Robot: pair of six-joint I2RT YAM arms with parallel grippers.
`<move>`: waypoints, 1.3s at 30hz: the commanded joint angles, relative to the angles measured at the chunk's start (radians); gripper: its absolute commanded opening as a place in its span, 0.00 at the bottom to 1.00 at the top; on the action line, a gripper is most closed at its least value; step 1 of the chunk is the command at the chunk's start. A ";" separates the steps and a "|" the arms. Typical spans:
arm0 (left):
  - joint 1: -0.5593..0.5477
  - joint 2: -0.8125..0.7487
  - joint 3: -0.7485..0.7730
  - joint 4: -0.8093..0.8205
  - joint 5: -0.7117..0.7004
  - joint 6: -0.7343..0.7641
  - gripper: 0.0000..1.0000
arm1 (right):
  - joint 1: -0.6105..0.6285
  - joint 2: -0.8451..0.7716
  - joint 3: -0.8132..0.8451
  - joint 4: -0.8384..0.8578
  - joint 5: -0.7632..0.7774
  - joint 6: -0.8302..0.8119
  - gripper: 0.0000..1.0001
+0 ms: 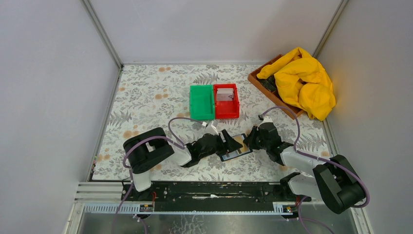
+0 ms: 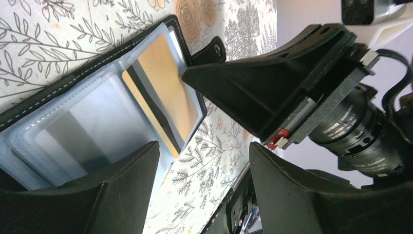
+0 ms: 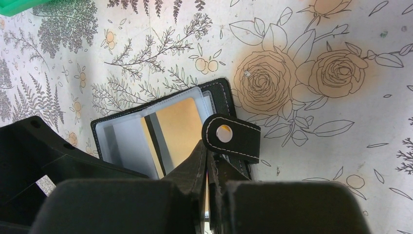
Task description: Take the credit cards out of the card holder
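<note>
The black card holder point(image 1: 236, 153) lies open on the floral table between my two grippers. Its glossy sleeves point(image 2: 73, 129) show a grey credit card, and a brownish credit card point(image 2: 163, 90) with a dark stripe sits in the right half point(image 3: 182, 126). My right gripper point(image 3: 207, 146) is shut, its tips pinching the outer edge of the brownish card beside the snap strap point(image 3: 231, 136). In the left wrist view it appears as a black wedge point(image 2: 263, 83). My left gripper point(image 2: 204, 148) is open, one finger point(image 2: 107, 190) over the grey sleeve, nothing between the jaws.
A green bin point(image 1: 201, 102) and a red bin point(image 1: 227, 101) stand side by side behind the holder. A grey-white card point(image 1: 224, 93) lies in the red one. A yellow cloth point(image 1: 304, 80) is heaped over a brown tray point(image 1: 256, 79) at the back right.
</note>
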 commanded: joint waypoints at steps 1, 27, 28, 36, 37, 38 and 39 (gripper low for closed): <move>-0.005 0.016 -0.003 0.125 -0.055 -0.035 0.75 | -0.002 0.012 -0.011 0.006 -0.026 0.000 0.04; -0.048 -0.016 0.199 -0.509 -0.137 -0.003 0.75 | -0.003 0.005 -0.015 0.012 -0.030 0.001 0.04; -0.049 -0.003 0.209 -0.522 -0.137 -0.007 0.75 | -0.003 0.005 -0.016 0.012 -0.030 0.002 0.04; -0.048 0.081 0.298 -0.613 -0.153 -0.062 0.75 | -0.003 0.000 -0.020 0.017 -0.031 0.004 0.04; -0.048 0.081 0.309 -0.631 -0.158 -0.068 0.75 | -0.003 0.000 -0.019 0.017 -0.031 0.003 0.04; -0.048 0.083 0.316 -0.637 -0.159 -0.069 0.75 | -0.003 0.001 -0.019 0.017 -0.032 0.003 0.04; -0.048 0.080 0.315 -0.633 -0.157 -0.073 0.75 | -0.002 0.002 -0.019 0.019 -0.033 0.004 0.04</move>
